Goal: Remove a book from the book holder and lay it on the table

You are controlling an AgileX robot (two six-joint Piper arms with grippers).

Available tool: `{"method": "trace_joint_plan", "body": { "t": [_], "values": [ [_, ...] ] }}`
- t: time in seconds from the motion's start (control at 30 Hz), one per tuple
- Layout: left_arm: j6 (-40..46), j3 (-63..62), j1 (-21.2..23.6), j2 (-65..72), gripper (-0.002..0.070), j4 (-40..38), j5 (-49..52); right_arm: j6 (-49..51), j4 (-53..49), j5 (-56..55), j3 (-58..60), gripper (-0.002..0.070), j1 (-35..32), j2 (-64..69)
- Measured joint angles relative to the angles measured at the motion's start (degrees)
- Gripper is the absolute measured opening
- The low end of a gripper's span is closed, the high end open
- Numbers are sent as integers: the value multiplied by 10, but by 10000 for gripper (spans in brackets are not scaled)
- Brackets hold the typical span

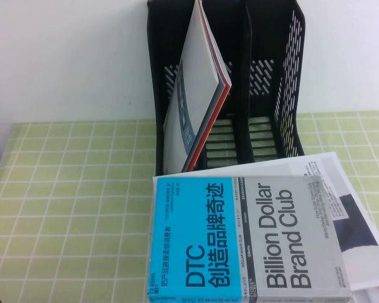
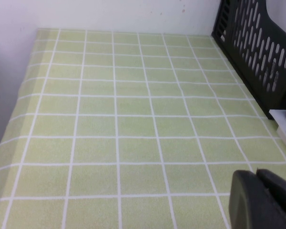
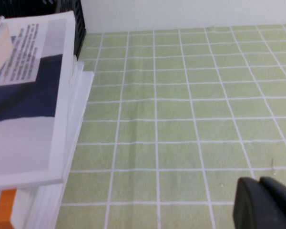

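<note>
White wall backs the table (image 1: 69, 208), a light yellow-green surface crossed by thin white grid lines. At the table's far edge, against the wall, stands the book holder (image 1: 290, 82), a tall black rack with slotted sides. A thin red-edged magazine (image 1: 199, 95) leans tilted in its left compartment; the compartments to the right show only their slotted floors.

Just in front of the holder, toward the near edge of the table, the book (image 1: 249, 240) lies flat, cover up, half cyan and half grey, printed "DTC" and "Billion Dollar Brand Club". It rests partly on a white magazine (image 1: 347, 208) with a dark blue picture, which sticks out beyond the book on the right side. In the right wrist view that magazine tops a small stack of white sheets with an orange edge (image 3: 5, 207) showing beneath.

The left gripper (image 2: 264, 200) hangs over bare table to the left of the holder; its dark fingers sit together. The right gripper (image 3: 264, 202) hangs over bare table to the right of the stack, its fingers pressed together, holding nothing.
</note>
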Motion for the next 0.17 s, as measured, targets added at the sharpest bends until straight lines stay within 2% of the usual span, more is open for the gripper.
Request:
{"method": "trace_joint_plan", "body": {
  "t": [0.17],
  "values": [
    [0, 0, 0, 0, -3, 0, 0, 0, 1, 0, 0, 1, 0, 0]
  ]
}}
